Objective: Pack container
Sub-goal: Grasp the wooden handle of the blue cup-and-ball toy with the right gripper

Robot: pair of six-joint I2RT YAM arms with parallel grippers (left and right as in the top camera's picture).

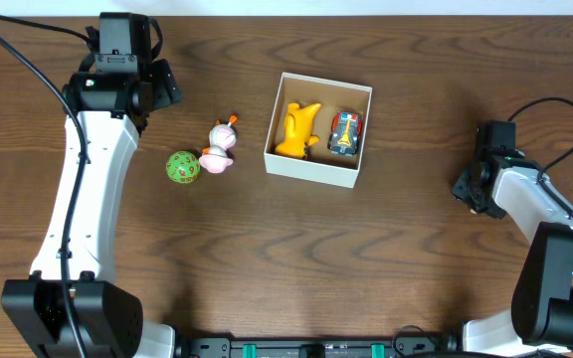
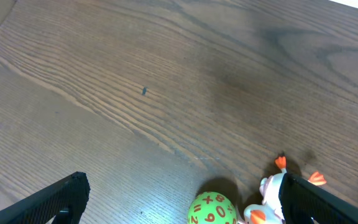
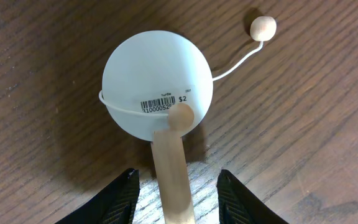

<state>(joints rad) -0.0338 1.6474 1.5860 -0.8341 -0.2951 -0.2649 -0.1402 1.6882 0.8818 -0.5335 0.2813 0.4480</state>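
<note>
The container (image 1: pixel 350 177), a white box with a brown inside, stands mid-table and holds a yellow toy (image 1: pixel 296 129) and a small toy car (image 1: pixel 345 133). A green number ball (image 1: pixel 182 167) and a pink-white duck toy (image 1: pixel 222 147) lie left of it. My left gripper (image 1: pixel 157 88) is open and empty, up and left of them. In the left wrist view the ball (image 2: pixel 213 209) and duck (image 2: pixel 269 193) lie by the right finger of the open gripper (image 2: pixel 179 190). My right gripper (image 3: pixel 178 177) is open astride the wooden handle (image 3: pixel 171 155) of a white drum toy (image 3: pixel 157 84).
The drum toy has a wooden bead (image 3: pixel 263 27) on a white string. In the overhead view my right arm (image 1: pixel 525 199) covers the drum toy at the right side of the table. A black cable (image 1: pixel 540 104) loops near it.
</note>
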